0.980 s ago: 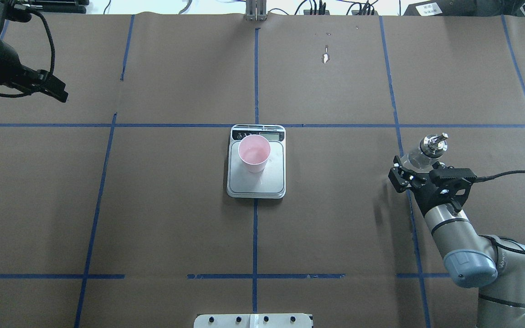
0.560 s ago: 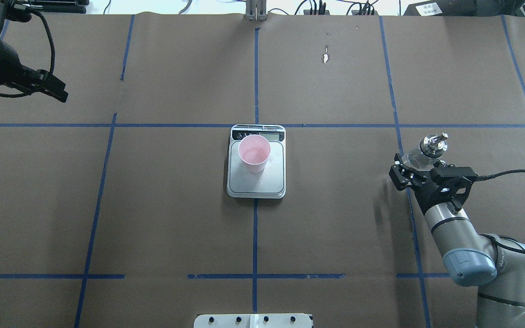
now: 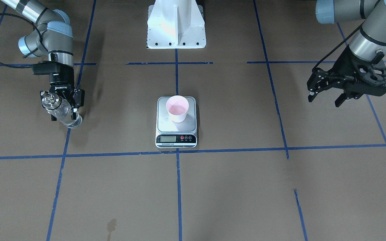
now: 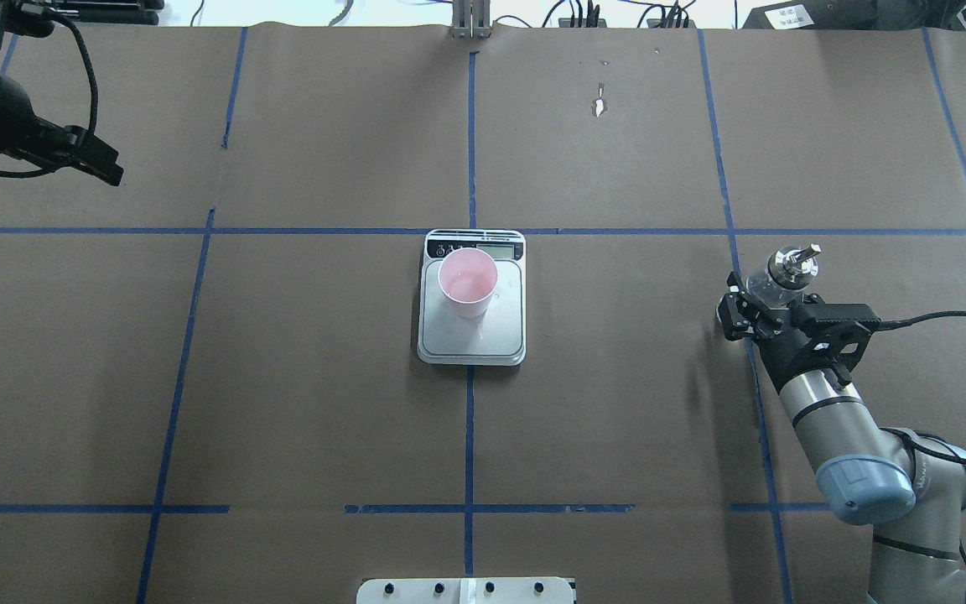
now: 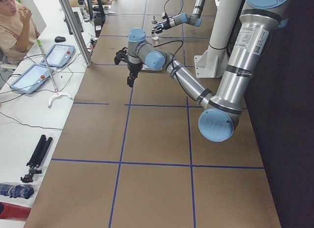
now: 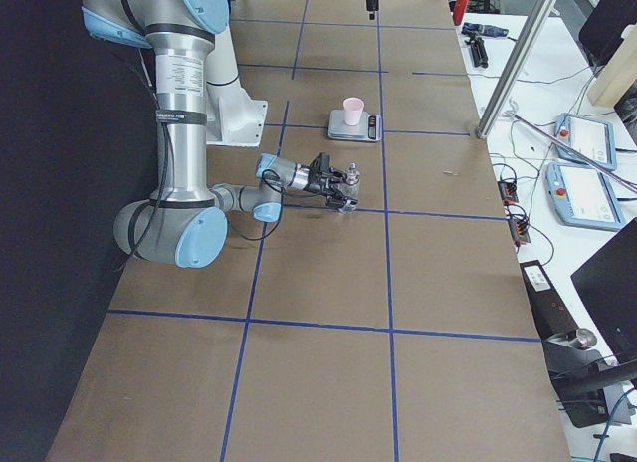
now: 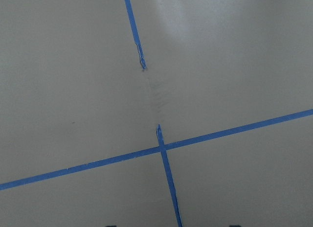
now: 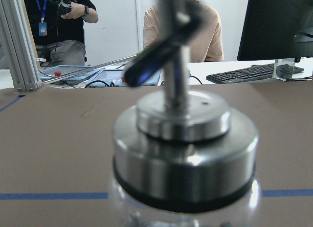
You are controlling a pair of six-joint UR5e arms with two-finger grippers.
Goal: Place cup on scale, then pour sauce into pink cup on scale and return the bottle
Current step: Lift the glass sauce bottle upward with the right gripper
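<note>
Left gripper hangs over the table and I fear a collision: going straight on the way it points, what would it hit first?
Probably the bare table paper near the blue tape crossing: the left gripper, open, angles down, and its wrist view shows nothing else ahead. Exact spot is unclear.

The right pincer (image 4: 761,300), which holds the bottle (image 4: 772,283), has moved a little forward, away from the robot's base, and slightly toward the middle of the counter. In the overhead view the glass body of the bottle now looks shorter under its metal top, so it stands closer to upright than one second ago. The right arm behind it has followed this small move. The left pincer (image 4: 101,164) has drifted a very little toward its own side of the counter.
</note>
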